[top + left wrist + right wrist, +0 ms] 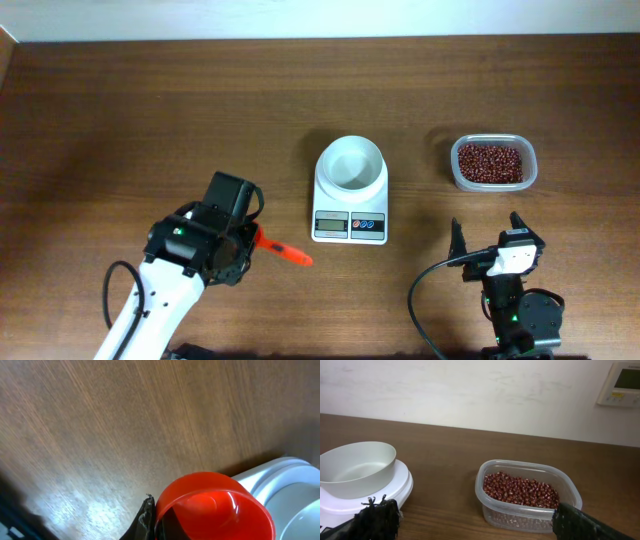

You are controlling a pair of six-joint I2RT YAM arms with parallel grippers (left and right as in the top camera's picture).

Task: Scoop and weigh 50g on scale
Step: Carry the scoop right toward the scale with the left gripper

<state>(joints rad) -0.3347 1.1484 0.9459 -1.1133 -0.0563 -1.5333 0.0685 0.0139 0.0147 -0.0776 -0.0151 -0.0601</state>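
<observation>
1. Left pincer [256, 238]: clenched on the bowl rim of a red scoop [286, 252]. From overhead the scoop juts out of it to the right, over bare wood, its tip pointing toward the scale and stopping short of it. In the left wrist view the scoop's round bowl fills the lower middle, looks empty, and has one dark finger [145, 519] beside it.

2. Right pincer [488, 236]: released, its fingers spread wide and nothing between them. It sits at the near right of the counter [150, 120], in front of the tub and apart from it.

3. Scale [350, 215]: small, white, rectangular. It stands near the middle of the counter, between the two arms. Its grey display and its red and blue buttons run along the near edge. The reading is too small to tell.

4. White bowl [350, 163]: round, upright, standing on the scale's platform. Its inside looks bare in the right wrist view.

5. Clear tub [492, 163]: plastic, rounded corners, no lid. It stands on the counter to the right of the scale, apart from it.

6. Red beans [520, 490]: small, dark red, lying in the tub below its rim.

7. Counter: dark brown wood grain.

8. Wall panel [622, 382]: pale, with a small screen, mounted on the white wall behind the counter, upper right in the right wrist view.
</observation>
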